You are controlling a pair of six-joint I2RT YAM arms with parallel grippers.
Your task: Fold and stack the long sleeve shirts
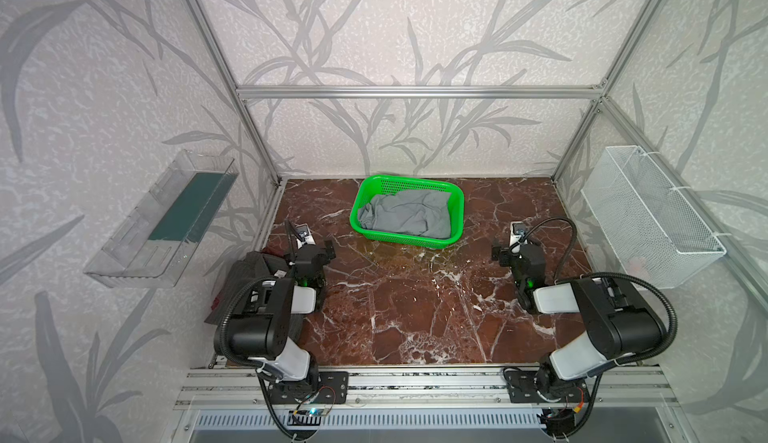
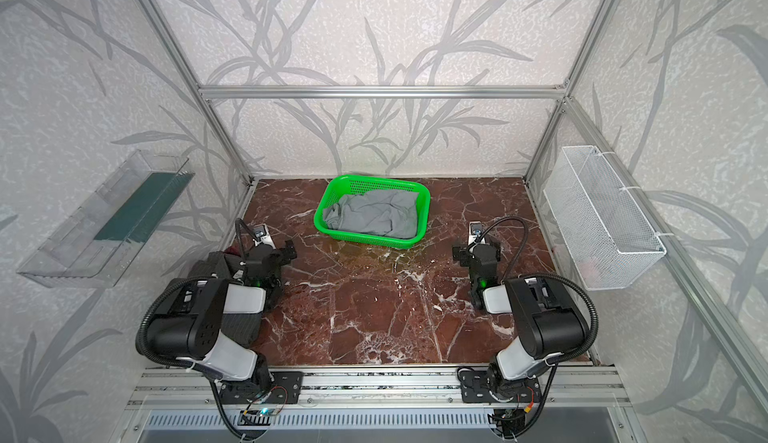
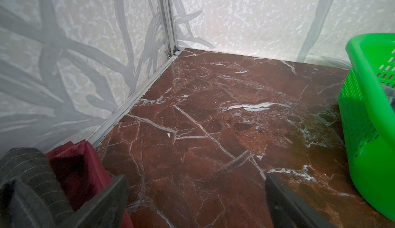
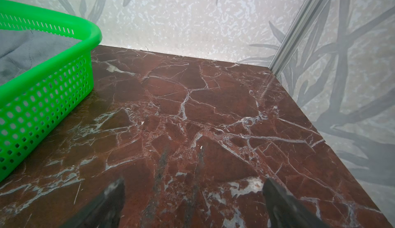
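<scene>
Both spread and empty: left hand [image 3: 195,180], right hand [image 4: 193,182] staged for grey shirt [image 1: 409,214] in basket [image 1: 399,240]; pinstriped shirt [image 3: 27,180] at bench [image 1: 415,316] left edge likely stack base

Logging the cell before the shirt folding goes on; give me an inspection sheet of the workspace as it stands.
Surface: red-brown marble tabletop, white veins.
Job's things: grey shirt crumpled in green basket at the back; pinstriped shirt at the left edge, under the left arm.
Clutter: maroon cloth against the pinstriped shirt; white speck.
Grippers: left gripper open, empty; right gripper open, empty.
Cables: black conduit loops along each arm.
Surroundings: aluminium frame, clear wall tray left, white wire basket right.
</scene>
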